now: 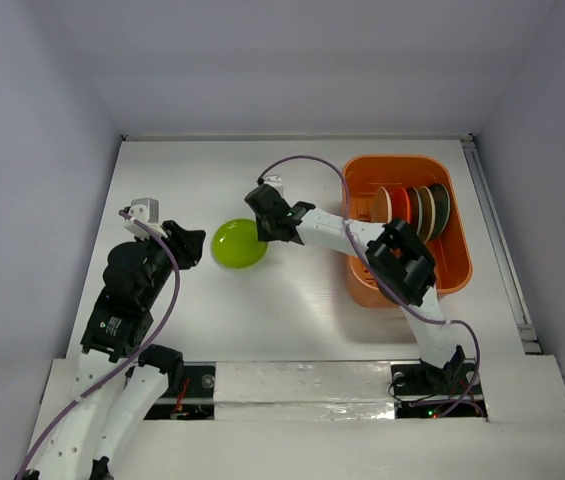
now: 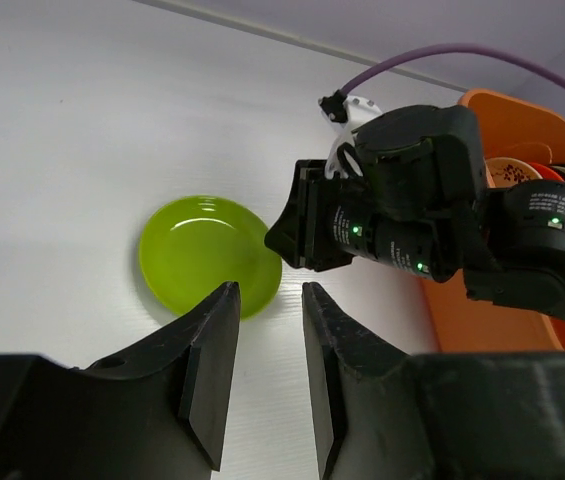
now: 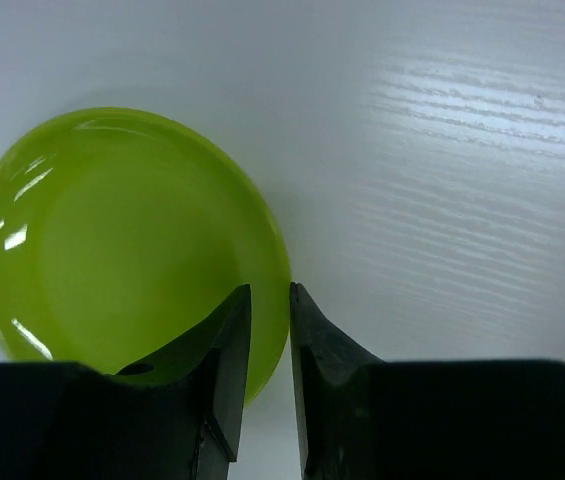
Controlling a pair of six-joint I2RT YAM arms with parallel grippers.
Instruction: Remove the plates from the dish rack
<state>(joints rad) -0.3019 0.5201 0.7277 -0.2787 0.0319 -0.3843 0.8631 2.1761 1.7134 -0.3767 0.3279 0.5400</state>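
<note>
The lime green plate (image 1: 237,245) lies flat on the white table, left of the dish rack (image 1: 454,272). It also shows in the left wrist view (image 2: 207,255) and the right wrist view (image 3: 122,230). My right gripper (image 1: 265,222) is at the plate's right rim, jaws narrowly apart with the rim between the fingertips (image 3: 270,292). My left gripper (image 1: 190,245) is open and empty, just left of the plate; its jaws (image 2: 267,300) point at it. A red-orange plate (image 1: 399,204) and several dark-rimmed plates (image 1: 432,208) stand on edge in the orange rack.
The rack's near half holds no plates, and the right arm's elbow (image 1: 402,262) hangs over it. A purple cable (image 1: 302,162) loops from the right wrist over the table. White walls close in the table at the back and sides.
</note>
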